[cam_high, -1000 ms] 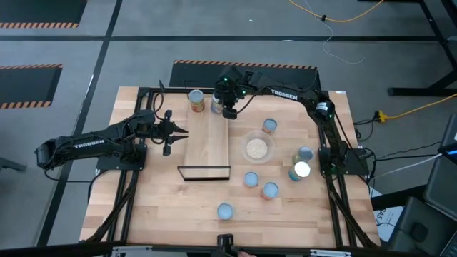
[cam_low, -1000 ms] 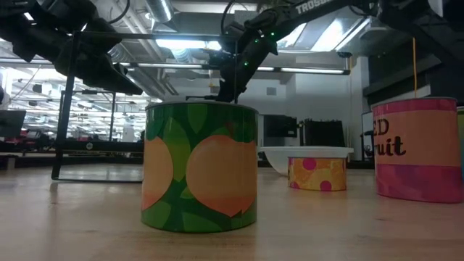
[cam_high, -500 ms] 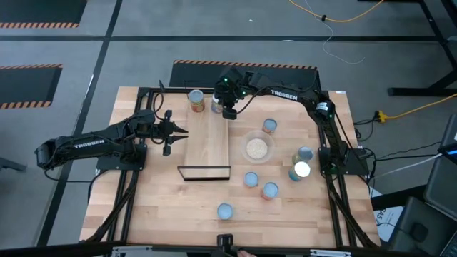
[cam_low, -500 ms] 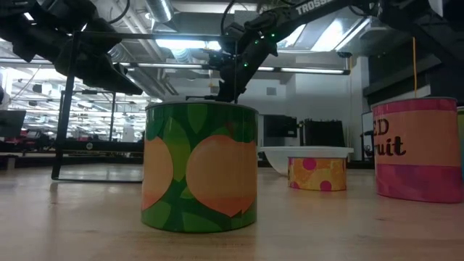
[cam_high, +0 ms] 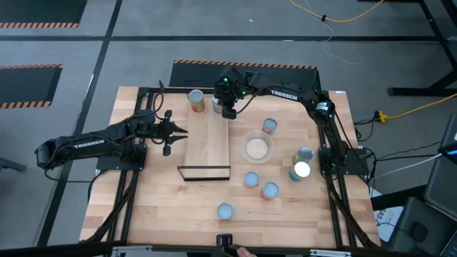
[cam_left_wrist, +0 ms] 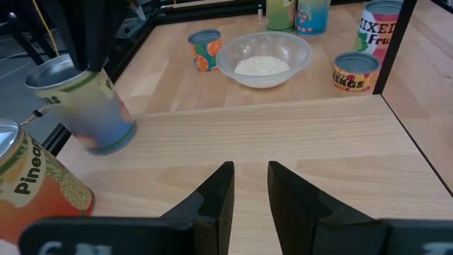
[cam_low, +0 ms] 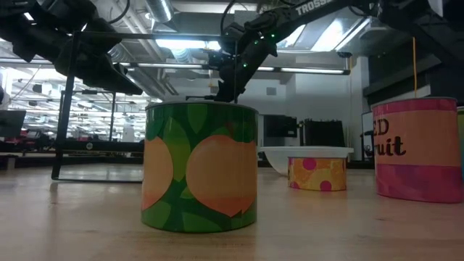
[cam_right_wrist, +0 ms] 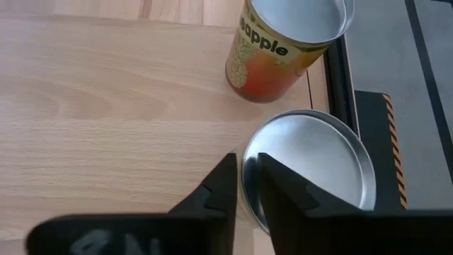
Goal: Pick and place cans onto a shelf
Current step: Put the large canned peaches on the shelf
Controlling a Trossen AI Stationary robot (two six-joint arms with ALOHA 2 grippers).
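My right gripper [cam_high: 227, 108] is at the far end of the shelf [cam_high: 207, 139], a light-wood board with a black frame [cam_high: 204, 172] at its near end. It is letting go of a silver-topped can with a blue label [cam_high: 216, 105], which also shows in the left wrist view [cam_left_wrist: 88, 106]. An orange pineapple can [cam_high: 196, 100] stands on its base just to the left of it. My left gripper [cam_high: 175, 131] waits by the shelf's left side. It is empty, with a narrow gap between its fingers [cam_left_wrist: 249, 177]. My right gripper is opening around the can's top rim [cam_right_wrist: 248, 166] from above, pointing down. One finger [cam_right_wrist: 216, 188] is outside the wall and the other [cam_right_wrist: 282, 195] is over the silver lid. The can's bottom [cam_left_wrist: 110, 145] is at the board; whether it rests there I cannot tell.
A clear bowl [cam_high: 257, 148] stands right of the shelf. Several more cans stand on the tabletop to the right and near side [cam_high: 269, 126] [cam_high: 304, 155] [cam_high: 250, 179] [cam_high: 225, 210]. The green peach-label can [cam_low: 201, 167] is close to the low camera.
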